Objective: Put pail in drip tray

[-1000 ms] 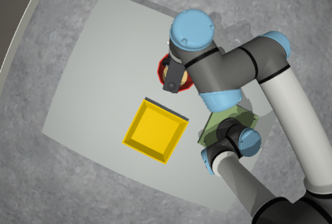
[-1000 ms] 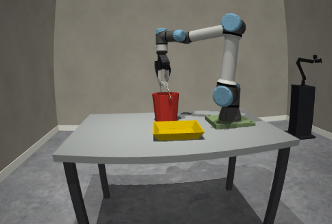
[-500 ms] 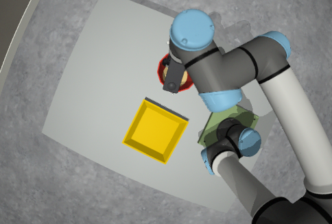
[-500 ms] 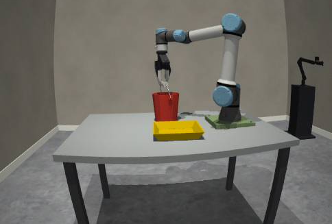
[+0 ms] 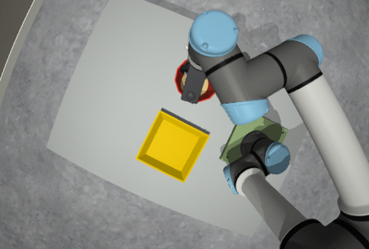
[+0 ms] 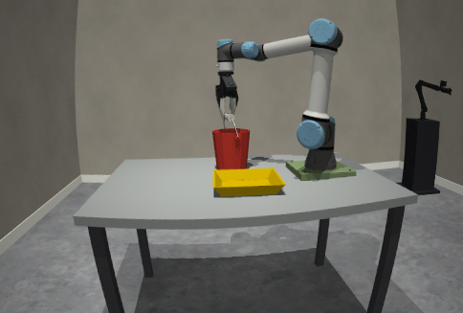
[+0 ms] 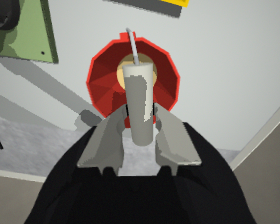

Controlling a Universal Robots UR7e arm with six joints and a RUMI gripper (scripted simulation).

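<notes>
- Gripper (image 7: 139,131): the jaws are drawn in to a narrow gap and clamped on the pale cylindrical grip of the handle (image 7: 140,102), directly above the open mouth of the pail (image 6: 231,148).
- Pail: red and upright, with its base apparently on the table (image 6: 158,194), towards the far edge of the worktop and near its middle. It stands just behind the drip tray (image 6: 249,181), not in it.
- Drip tray: yellow, with nothing in it, lying nearer the front edge than the pail. The green base plate (image 6: 345,172) of the arm occupies the far right corner.
- Risk, swing: the pail hangs from a thin wire bail, so a quick lift or sideways carry would likely set it rocking and bring it down tilted.
- Risk, rim: too low a carry could catch the pail's base on the tray's far wall and shove the tray.
- Risk, release: opening before the base is flat on the tray floor could tip the pail or leave it perched on the wall.
- Hidden: from above, the wrist covers most of the pail. The tray is cut off at the top edge of the wrist view, and the pail's base contact cannot be confirmed.
</notes>
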